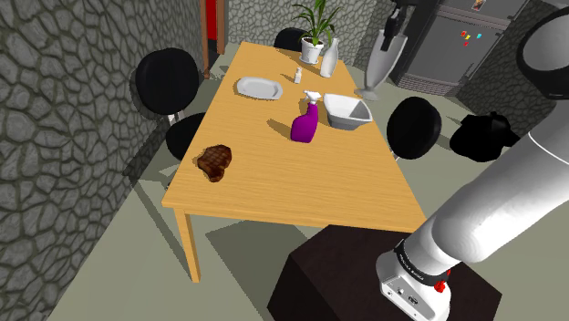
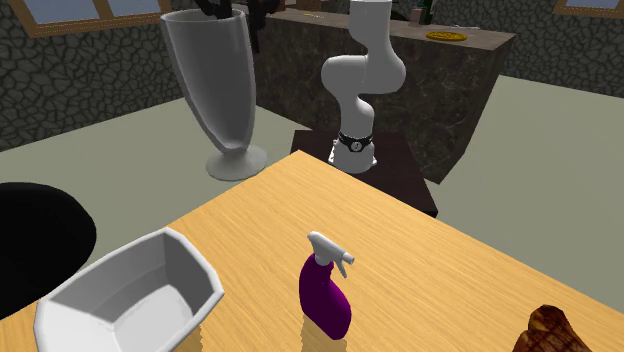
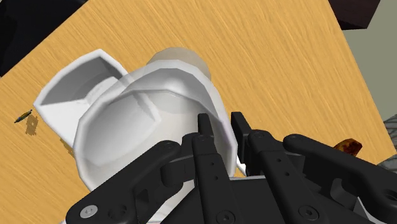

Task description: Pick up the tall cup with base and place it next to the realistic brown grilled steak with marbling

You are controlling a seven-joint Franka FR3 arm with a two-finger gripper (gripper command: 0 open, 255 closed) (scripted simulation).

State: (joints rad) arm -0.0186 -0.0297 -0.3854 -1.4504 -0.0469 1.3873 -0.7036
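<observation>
Above the bowl (image 3: 69,88), tall cup (image 3: 151,111) in jaws.

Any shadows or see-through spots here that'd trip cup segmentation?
Wrist view: the tall translucent grey cup with a base, clasped by the fingers, lets the white angular bowl show through. Second exterior view: the cup looms large near the camera. Shoulder view: soft shadow beside the purple spray bottle on the wooden table.

Table (image 1: 274,187) — steak (image 1: 214,161); plate (image 1: 259,88); bowl (image 1: 347,110); spray bottle (image 1: 305,123)
</observation>
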